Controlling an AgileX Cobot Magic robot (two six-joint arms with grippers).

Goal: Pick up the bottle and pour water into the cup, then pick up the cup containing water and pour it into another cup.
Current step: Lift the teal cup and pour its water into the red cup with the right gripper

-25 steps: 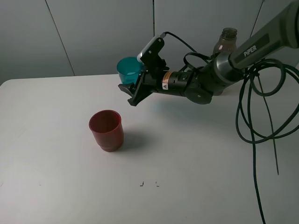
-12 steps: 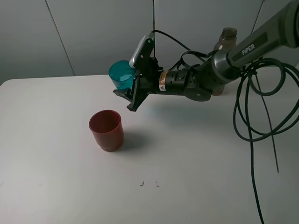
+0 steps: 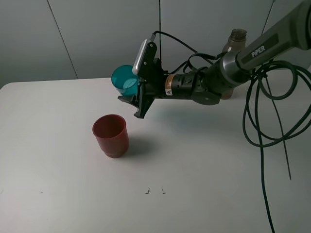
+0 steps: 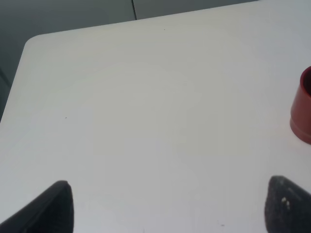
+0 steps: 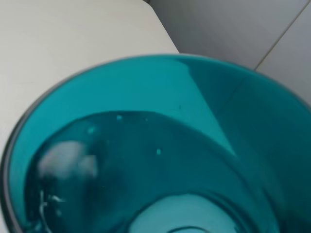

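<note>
1. Teal cup [image 3: 124, 81] is clamped in the right claw [image 3: 132, 102], tilted, lifted off the bench [image 3: 204, 170].
2. Red cup [image 3: 111, 135] stands below that claw, apart.
3. Bottle [image 3: 234, 41] stands behind the claw's arm.
4. Left claw [image 4: 170, 206] is spread wide, empty.

My right arm [image 3: 221, 80] stretches out level, wrist rolled, my right gripper [image 3: 135, 94] clamped on the tilted cup [image 3: 121, 80], while my left gripper [image 4: 170, 208] hangs with jaws spread wide.
</note>
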